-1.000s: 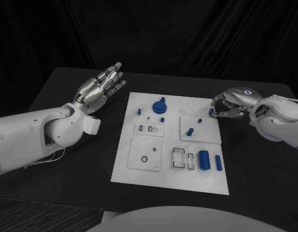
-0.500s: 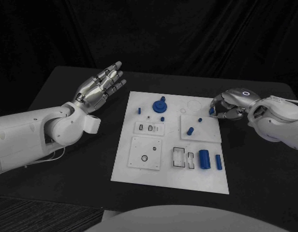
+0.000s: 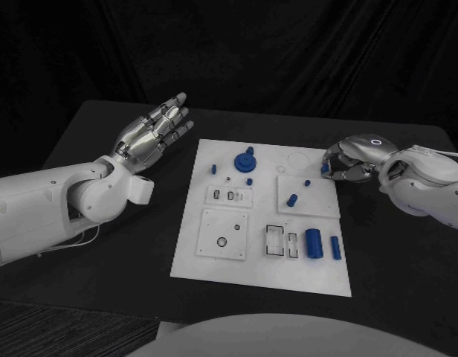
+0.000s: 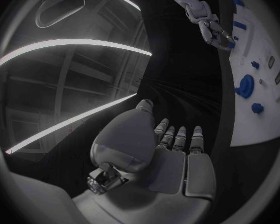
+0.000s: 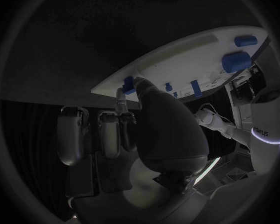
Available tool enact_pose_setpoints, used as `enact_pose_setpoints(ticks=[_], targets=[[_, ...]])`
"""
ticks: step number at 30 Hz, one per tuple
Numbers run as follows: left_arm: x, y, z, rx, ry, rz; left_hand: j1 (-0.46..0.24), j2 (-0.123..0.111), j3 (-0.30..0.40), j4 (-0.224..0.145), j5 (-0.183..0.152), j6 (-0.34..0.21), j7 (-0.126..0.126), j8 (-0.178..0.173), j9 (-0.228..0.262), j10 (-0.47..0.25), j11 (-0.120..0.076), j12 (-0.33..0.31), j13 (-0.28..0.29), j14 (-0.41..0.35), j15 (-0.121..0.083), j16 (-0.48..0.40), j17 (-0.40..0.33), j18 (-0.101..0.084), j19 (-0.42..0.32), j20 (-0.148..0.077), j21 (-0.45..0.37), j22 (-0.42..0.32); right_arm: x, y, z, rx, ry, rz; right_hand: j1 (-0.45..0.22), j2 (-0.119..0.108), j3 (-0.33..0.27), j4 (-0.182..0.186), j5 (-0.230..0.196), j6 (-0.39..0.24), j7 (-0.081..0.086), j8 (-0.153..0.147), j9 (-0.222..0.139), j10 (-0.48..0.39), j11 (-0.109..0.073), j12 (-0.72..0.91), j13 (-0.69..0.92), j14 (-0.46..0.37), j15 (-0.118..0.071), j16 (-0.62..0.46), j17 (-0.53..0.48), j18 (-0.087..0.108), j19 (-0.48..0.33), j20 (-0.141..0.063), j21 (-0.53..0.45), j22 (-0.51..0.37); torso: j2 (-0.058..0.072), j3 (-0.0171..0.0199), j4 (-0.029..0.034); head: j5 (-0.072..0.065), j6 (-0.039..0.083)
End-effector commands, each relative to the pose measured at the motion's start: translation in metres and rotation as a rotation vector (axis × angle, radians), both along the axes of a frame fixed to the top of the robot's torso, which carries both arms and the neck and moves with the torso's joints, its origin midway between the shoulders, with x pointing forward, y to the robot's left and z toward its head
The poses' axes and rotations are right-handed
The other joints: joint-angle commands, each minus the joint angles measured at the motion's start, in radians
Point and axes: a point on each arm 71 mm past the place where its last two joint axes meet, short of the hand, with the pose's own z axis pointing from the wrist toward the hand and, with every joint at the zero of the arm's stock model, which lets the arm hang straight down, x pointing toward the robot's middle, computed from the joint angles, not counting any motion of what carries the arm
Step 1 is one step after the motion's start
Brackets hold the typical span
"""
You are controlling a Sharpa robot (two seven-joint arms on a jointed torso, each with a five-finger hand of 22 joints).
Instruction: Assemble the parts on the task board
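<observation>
The white task board [image 3: 263,245] lies in the middle of the black table [image 3: 100,268], its long side running away from the robot. The left hand [image 3: 156,132] is raised over the table to the left of the board's far end, well apart from it, palm open, with its fingers [image 3: 172,113] stretched out straight and close side by side, holding nothing; the left wrist view shows the same flat palm [image 4: 171,159] with the board's edge off to one side. The right hand [image 3: 349,160] sits at the board's far right edge with its fingers curled inward, and a small blue part [image 3: 325,170] shows at its fingertips just at the board's edge. In the right wrist view the fingertips [image 5: 121,95] meet a small blue piece [image 5: 129,84] at the board's corner, but I cannot tell whether the hand pinches it or only touches it. On the board, a round blue gear-like part [image 3: 246,162] stands near the far end, with a small blue peg [image 3: 214,170] to its left and another small blue peg [image 3: 248,182] just nearer. A short blue pin [image 3: 306,184] and a tilted blue cylinder [image 3: 291,199] sit on the raised square plate at the right. Near the robot, a thick blue cylinder [image 3: 314,243] and a thinner blue bar [image 3: 336,248] lie side by side at the right, just beside two outlined rectangular slots [image 3: 282,242]. A square plate with a round hole [image 3: 223,242] lies on the near left of the board.
</observation>
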Motion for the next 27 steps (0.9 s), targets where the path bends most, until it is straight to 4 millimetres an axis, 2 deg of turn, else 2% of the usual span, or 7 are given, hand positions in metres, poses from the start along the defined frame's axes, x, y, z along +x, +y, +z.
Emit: enact_pose_setpoints(ticks=[1, 7, 11, 20, 27], targets=[[-0.001, -0.002, 0.001, -0.017, -0.010, -0.012, 0.011, 0.000, 0.005, 0.002, 0.003, -0.002, 0.005, 0.004, 0.001, -0.002, 0.007, -0.003, -0.001, -0.002, 0.008, -0.004, -0.001, 0.010, 0.003, 0.008, -0.003, -0.001, 0.000, -0.002, -0.001, -0.005, -0.003, -0.016, 0.003, 0.009, 0.004, -0.004, 0.014, 0.002, -0.003, 0.015, 0.007, 0.106, -0.002, 0.003, 0.263, 0.099, 0.000, -0.003, 0.252, -0.002, 0.048, 0.002, -0.004, 0.224, 0.000, -0.0001, 0.0001, 0.000, -0.001], [-0.001, -0.002, 0.001, -0.017, -0.008, -0.015, 0.011, 0.000, 0.005, 0.002, 0.003, -0.002, 0.005, 0.004, 0.001, -0.002, 0.007, -0.003, -0.001, -0.002, 0.008, -0.004, -0.001, 0.010, 0.003, 0.008, -0.003, -0.001, 0.000, -0.001, 0.000, 0.000, -0.014, -0.010, 0.006, 0.029, 0.012, -0.015, 0.047, 0.029, -0.014, 0.061, 0.033, 0.106, -0.011, 0.003, 0.263, 0.099, -0.008, -0.003, 0.252, -0.002, 0.048, -0.005, -0.004, 0.224, 0.000, -0.0001, 0.0001, 0.001, -0.003], [-0.001, -0.002, 0.001, -0.016, -0.007, -0.015, 0.011, 0.000, 0.005, 0.002, 0.003, -0.002, 0.005, 0.004, 0.001, -0.002, 0.007, -0.003, -0.001, -0.002, 0.008, -0.004, -0.001, 0.010, 0.003, 0.008, -0.003, -0.001, 0.000, 0.000, 0.000, 0.005, -0.022, -0.005, 0.014, 0.038, 0.019, -0.025, 0.056, 0.036, -0.019, 0.078, 0.043, 0.106, -0.015, 0.003, 0.263, 0.099, -0.011, -0.003, 0.252, -0.002, 0.048, -0.008, -0.004, 0.224, 0.000, 0.0000, 0.0001, 0.001, -0.004], [-0.001, 0.000, 0.000, -0.013, -0.004, -0.012, 0.011, 0.001, 0.006, 0.002, 0.004, -0.002, 0.005, 0.004, 0.001, -0.002, 0.007, -0.003, -0.001, -0.002, 0.009, -0.004, -0.001, 0.010, 0.003, 0.008, -0.003, -0.001, -0.004, 0.003, 0.007, 0.041, -0.080, 0.011, 0.023, 0.046, 0.027, -0.040, 0.076, 0.044, -0.019, 0.098, 0.057, 0.106, -0.017, 0.003, 0.263, 0.100, -0.015, -0.002, 0.254, -0.002, 0.049, -0.012, -0.004, 0.224, 0.000, -0.0001, 0.0001, 0.005, -0.006], [-0.001, 0.001, 0.000, -0.010, -0.002, -0.009, 0.011, 0.001, 0.006, 0.002, 0.004, 0.000, 0.005, 0.004, 0.001, -0.002, 0.007, -0.003, -0.001, -0.002, 0.009, -0.004, -0.001, 0.010, 0.003, 0.009, -0.003, -0.001, -0.013, 0.022, 0.030, 0.106, -0.153, 0.058, 0.024, 0.041, 0.028, -0.045, 0.088, 0.042, -0.014, 0.101, 0.060, 0.106, -0.015, 0.003, 0.263, 0.099, -0.012, -0.004, 0.251, -0.001, 0.047, -0.012, -0.007, 0.224, 0.000, -0.0001, 0.0001, 0.006, -0.011]])
